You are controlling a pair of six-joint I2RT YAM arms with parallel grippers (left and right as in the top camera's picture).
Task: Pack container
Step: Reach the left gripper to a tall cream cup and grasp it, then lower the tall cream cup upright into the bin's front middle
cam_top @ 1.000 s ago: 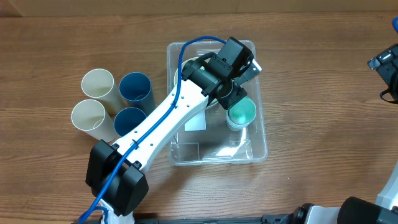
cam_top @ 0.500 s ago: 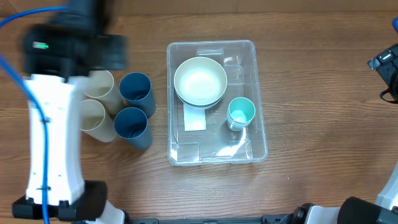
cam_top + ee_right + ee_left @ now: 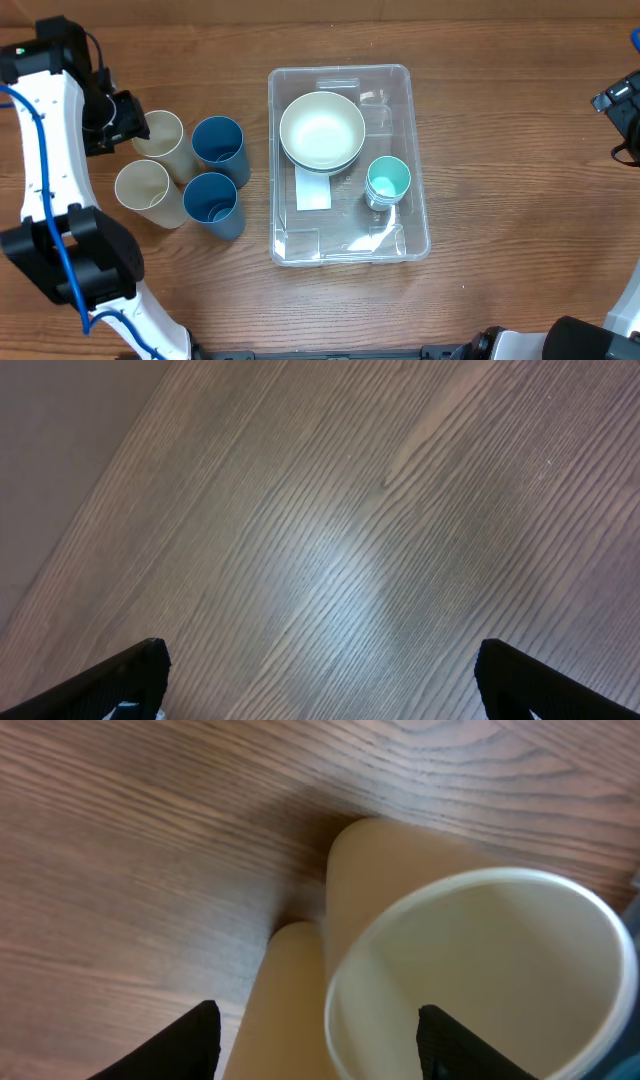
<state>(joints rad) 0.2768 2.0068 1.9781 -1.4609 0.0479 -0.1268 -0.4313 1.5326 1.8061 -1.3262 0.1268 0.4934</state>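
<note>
Left gripper (image 3: 128, 118) is shifted from container (image 3: 396, 226) to far cream cup (image 3: 158, 135); fingers are spread, cup sited just right.

Toward the left edge of the wooden bench (image 3: 500, 150), four upright cups stand in a tight square. The rear cream cup (image 3: 158, 133) and front cream cup (image 3: 142, 185) are outermost, with the rear blue cup (image 3: 219, 141) and front blue cup (image 3: 210, 197) just beside them. Near the middle sits a cream bowl (image 3: 322, 130). A small teal cup (image 3: 388, 180) stands near it, closer to the front edge.
</note>
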